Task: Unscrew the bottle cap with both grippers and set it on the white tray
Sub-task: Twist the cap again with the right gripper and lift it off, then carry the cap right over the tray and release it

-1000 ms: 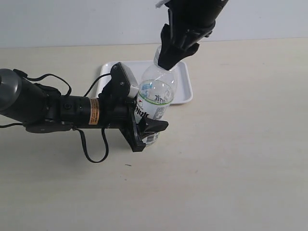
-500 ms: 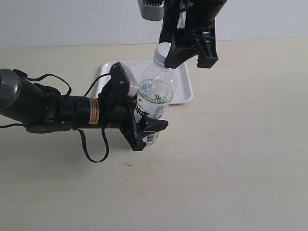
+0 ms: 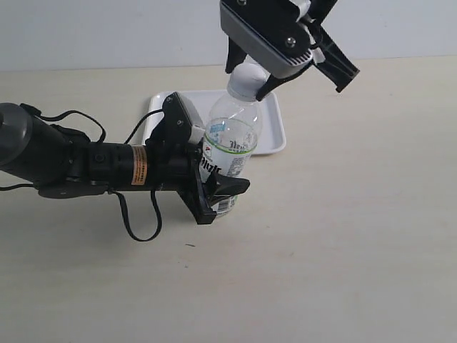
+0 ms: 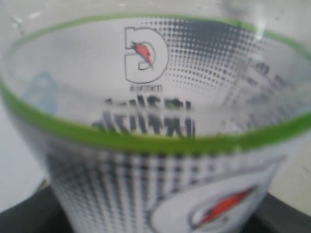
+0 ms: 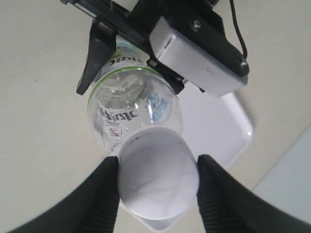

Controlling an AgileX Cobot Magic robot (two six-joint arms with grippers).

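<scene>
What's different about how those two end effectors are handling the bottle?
The left end effector lies sideways, clamped on the labelled body of the bottle; the right end effector hangs above, fingers flanking the bottle cap. Left sits low by the table; right sits high. Both have black fingers.

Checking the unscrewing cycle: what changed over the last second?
The right gripper stayed closed on the bottle cap and swivelled; its jaws still flank the cap closely. The left gripper stayed clamped on the bottle, the cap stayed on, and the white tray did not move.
</scene>
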